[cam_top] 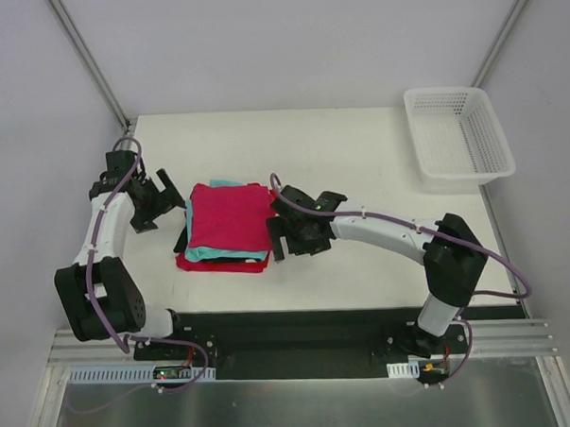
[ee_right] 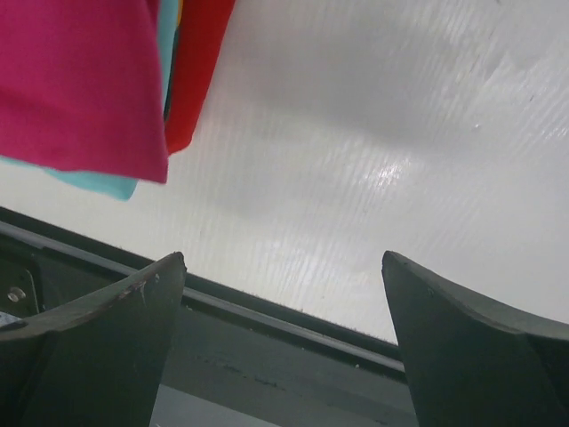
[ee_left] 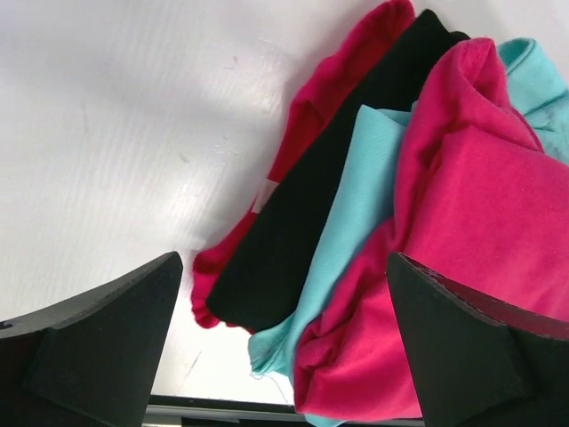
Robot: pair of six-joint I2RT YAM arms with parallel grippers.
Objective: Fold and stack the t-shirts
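Observation:
The t-shirts lie folded in one stack on the table's left part. The magenta-pink one [cam_top: 230, 219] is on top, with teal [cam_top: 203, 252], black and red [cam_top: 221, 264] edges showing beneath. My left gripper [cam_top: 171, 204] is open just left of the stack. In the left wrist view the layered magenta [ee_left: 480, 222], teal [ee_left: 356, 205], black [ee_left: 311, 222] and red [ee_left: 329, 89] edges lie ahead of the open left gripper [ee_left: 284, 258], untouched. My right gripper [cam_top: 278, 235] is open at the stack's right side. In its wrist view the right gripper [ee_right: 284, 256] holds nothing, and the stack's corner [ee_right: 80, 80] is at upper left.
A white mesh basket [cam_top: 458, 135] sits at the table's far right corner. The table's near edge and dark mounting rail [ee_right: 267, 320] run just beneath the right gripper. Grey walls close in the table's left, back and right sides.

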